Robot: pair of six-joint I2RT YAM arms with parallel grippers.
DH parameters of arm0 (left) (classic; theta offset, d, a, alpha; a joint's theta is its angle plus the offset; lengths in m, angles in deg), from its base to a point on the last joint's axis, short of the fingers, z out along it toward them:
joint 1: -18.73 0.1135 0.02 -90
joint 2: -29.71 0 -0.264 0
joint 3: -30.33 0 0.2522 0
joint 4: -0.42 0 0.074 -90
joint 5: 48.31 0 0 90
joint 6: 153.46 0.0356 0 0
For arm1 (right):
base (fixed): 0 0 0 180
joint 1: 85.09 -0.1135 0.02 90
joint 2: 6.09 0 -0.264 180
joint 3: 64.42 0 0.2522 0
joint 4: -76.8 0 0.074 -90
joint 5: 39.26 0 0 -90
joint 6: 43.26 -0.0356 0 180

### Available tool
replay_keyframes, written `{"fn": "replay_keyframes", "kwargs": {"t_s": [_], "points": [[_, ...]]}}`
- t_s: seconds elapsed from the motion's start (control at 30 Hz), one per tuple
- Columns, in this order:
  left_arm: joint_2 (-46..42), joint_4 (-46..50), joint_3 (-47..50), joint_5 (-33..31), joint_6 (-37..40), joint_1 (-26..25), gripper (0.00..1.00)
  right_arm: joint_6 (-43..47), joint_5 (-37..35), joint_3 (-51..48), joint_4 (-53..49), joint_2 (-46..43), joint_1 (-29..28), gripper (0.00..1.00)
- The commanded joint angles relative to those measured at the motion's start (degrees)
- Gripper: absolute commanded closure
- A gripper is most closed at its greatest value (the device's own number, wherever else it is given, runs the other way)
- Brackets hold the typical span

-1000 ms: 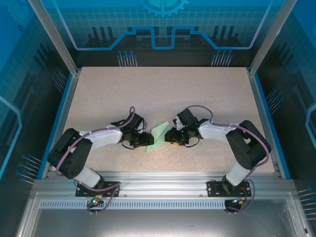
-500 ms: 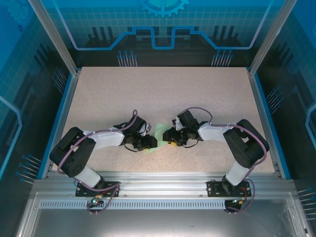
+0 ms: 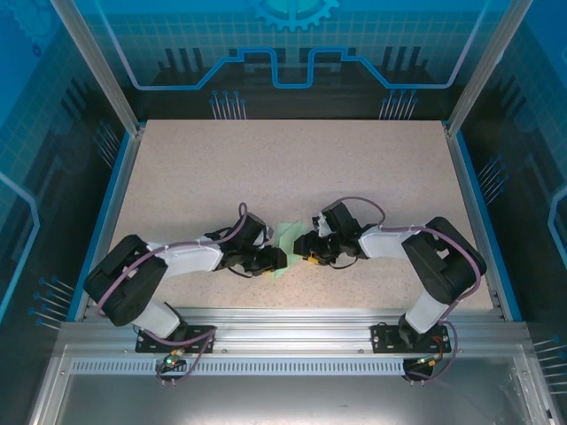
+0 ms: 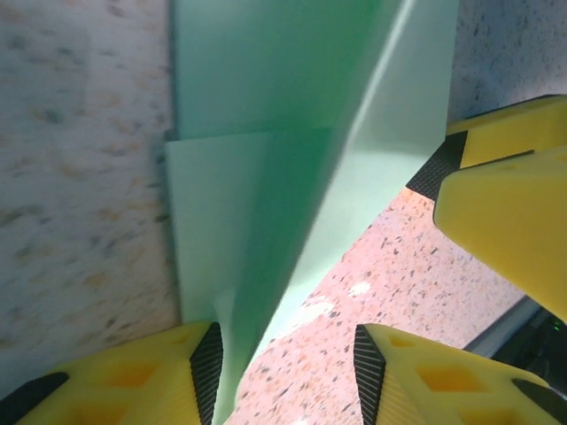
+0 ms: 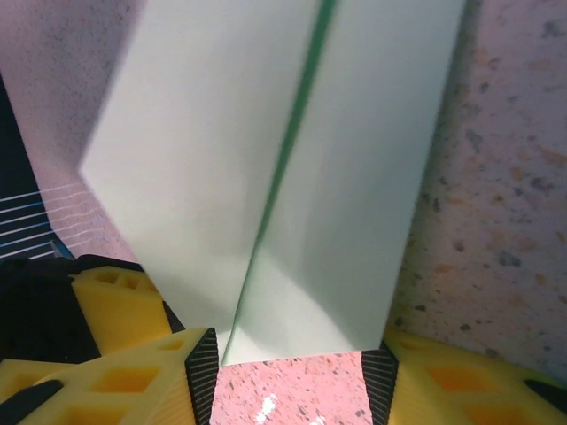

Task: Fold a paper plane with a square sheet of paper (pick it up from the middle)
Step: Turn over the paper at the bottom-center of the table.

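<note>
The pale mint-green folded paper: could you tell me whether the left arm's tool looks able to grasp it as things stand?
Probably yes: the pale mint-green folded paper reaches between the left tool's open jaws, beside one pad, and nothing else lies between them.

light: even, bright | shadows: soft | wrist views: blurred close up | glare: small patches on the table top near the fingers

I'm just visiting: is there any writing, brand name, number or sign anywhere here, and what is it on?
None can be read. The green paper is blank, the yellow fingers bear no marks, and the blue back wall has a gear drawing and lines, no letters. The small parts at the arm bases are too small to tell.
</note>
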Motion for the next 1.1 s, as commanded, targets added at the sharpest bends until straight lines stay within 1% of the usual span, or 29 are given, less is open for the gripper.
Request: {"fn": "replay_keyframes", "kwargs": {"t_s": [0.0,0.1,0.37,0.4,0.5,0.53,0.7,0.93,1.0,1.07], "points": [[-4.8,6.8,0.5,-7.2,0.2,-0.1,0.51,-1.0,2.8,-0.3,2.9,0.3,-0.8,0.51],[-5.7,9.4,0.1,-9.7,1.7,0.1,0.49,-1.1,2.6,0.4,3.5,1.3,-1.1,0.51],[0.9,8.2,-3.0,-7.1,4.6,0.6,0.5,-1.8,1.8,1.7,5.3,3.4,-1.7,0.52],[1.6,8.2,-3.4,-7.2,4.8,0.6,0.52,-1.6,1.9,2.0,5.6,3.5,-1.8,0.52],[3.0,9.3,-4.2,-9.2,5.1,0.6,0.61,-1.4,2.2,3.0,5.9,4.5,-1.9,0.52],[3.0,9.1,-4.1,-9.9,5.0,0.6,0.63,-1.4,2.3,3.5,6.0,4.9,-2.0,0.52],[4.1,9.4,-4.4,-10.2,6.0,0.6,0.64,-0.7,2.4,5.2,6.0,6.3,-2.3,0.51],[4.6,7.1,-3.6,-7.7,5.8,0.5,0.67,1.1,1.9,8.3,3.6,7.9,-3.7,0.53],[4.6,7.2,-3.8,-7.6,5.8,0.5,0.68,1.6,0.9,9.1,2.2,8.2,-4.0,0.55],[4.4,7.4,-3.6,-7.8,5.7,0.5,0.69,2.2,0.1,9.6,0.8,8.6,-4.1,0.6]]}}
